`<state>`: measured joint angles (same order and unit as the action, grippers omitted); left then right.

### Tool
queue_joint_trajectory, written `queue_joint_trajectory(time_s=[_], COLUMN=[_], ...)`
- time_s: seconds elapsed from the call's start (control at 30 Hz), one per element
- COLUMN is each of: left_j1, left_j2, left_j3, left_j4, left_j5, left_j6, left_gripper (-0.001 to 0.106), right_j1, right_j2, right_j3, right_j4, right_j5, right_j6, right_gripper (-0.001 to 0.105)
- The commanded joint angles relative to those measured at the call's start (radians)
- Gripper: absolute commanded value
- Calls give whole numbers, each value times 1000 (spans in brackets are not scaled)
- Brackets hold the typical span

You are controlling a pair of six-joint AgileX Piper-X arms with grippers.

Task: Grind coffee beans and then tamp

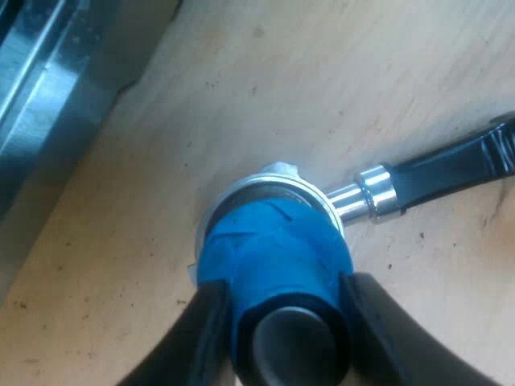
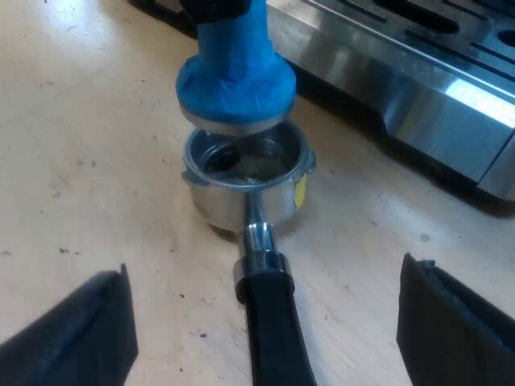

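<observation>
My left gripper (image 1: 286,310) is shut on the blue tamper (image 1: 273,253), holding it upright just above the metal holder's basket (image 1: 269,183). In the right wrist view the blue tamper (image 2: 235,76) hovers a little over the basket (image 2: 248,173), tilted slightly, with a gap between its metal base and the rim. The holder stands on the wooden table, and its dark handle (image 2: 273,322) runs between the wide-apart black fingers of my right gripper (image 2: 269,326), which is open and touches nothing. The handle (image 1: 455,165) also shows beside the tamper.
The espresso machine's steel front and drip tray (image 2: 418,72) stand close behind the holder. Its metal side (image 1: 44,104) is near the left gripper. The wooden table (image 2: 80,161) carries scattered coffee specks.
</observation>
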<state>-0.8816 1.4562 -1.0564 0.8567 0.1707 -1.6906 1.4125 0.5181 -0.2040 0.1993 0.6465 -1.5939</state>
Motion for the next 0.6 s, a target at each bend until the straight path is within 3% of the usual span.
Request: queue_joint_trajectory(time_s=[0.03,0.6], left_j1=[5,9], left_j2=[12,31], left_j3=[-6,7], left_j4=[-16,-48], left_j5=[-7,22], left_j6=[-2,-2], left_gripper=[0,0], right_j1=[2,2], right_j2=[-6,-6], right_j3=[-1,-1], right_j4=[-8,-8], right_j5=[9,9], right_j6=[1,1], right_gripper=[70,70])
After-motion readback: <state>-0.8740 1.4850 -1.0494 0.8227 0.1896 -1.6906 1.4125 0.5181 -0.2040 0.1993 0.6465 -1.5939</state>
